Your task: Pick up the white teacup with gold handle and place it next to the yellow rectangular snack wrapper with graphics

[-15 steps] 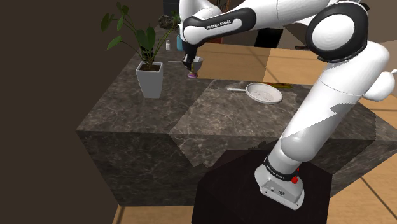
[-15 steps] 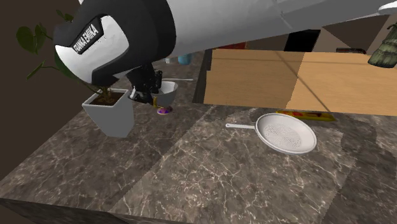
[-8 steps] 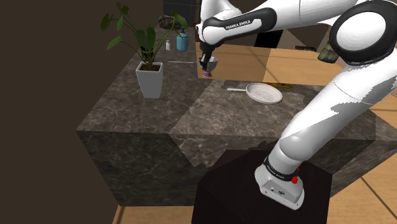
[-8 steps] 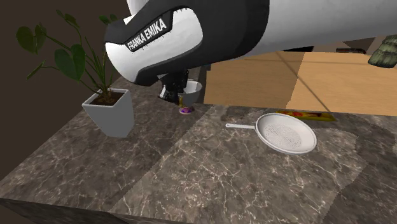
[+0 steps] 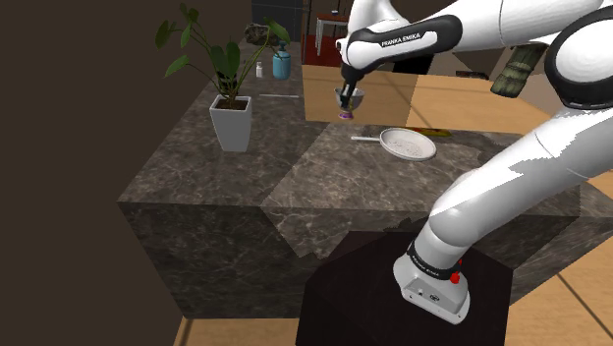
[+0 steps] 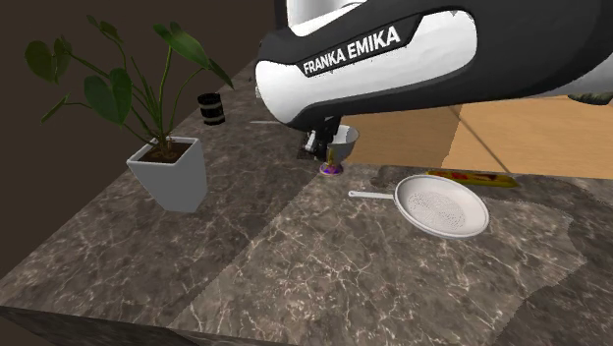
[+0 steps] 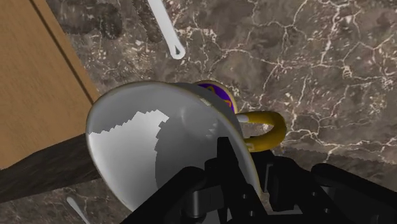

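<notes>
Since a second ago my tool (image 7: 247, 167) has swung from the white square plant pot (image 5: 232, 126) toward the white round sieve (image 6: 447, 206), clamped on the rim of the white teacup with gold handle (image 7: 146, 146) above the dark marble counter (image 6: 295, 265), and such a thin rim pinch could let it slip or clip the sieve short of the yellow rectangular snack wrapper (image 6: 476, 178).

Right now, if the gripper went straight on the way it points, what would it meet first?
Most likely the marble counter, close to the wooden surface. The teacup that the gripper holds would touch it first; the height left is hard to judge.
</notes>
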### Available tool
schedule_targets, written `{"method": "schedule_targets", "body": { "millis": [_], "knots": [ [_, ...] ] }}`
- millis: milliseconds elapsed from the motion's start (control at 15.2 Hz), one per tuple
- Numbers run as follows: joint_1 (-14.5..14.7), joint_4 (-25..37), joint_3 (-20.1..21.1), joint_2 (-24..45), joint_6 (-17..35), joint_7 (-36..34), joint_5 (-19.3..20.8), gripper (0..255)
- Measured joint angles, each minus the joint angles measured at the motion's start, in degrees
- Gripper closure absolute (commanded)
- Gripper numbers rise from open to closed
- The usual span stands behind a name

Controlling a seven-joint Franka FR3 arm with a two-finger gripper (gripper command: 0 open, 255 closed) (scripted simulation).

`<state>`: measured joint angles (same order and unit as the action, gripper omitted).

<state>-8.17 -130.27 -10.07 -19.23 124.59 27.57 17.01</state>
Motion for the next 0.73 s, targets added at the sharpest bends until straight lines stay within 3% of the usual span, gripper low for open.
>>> {"method": "schedule_targets", "body": {
  "millis": [726],
  "knots": [
    [-5.7, -6.5, -10.4, -8.4, 1.4, 14.1, 2.6, 255]
  ]
}}
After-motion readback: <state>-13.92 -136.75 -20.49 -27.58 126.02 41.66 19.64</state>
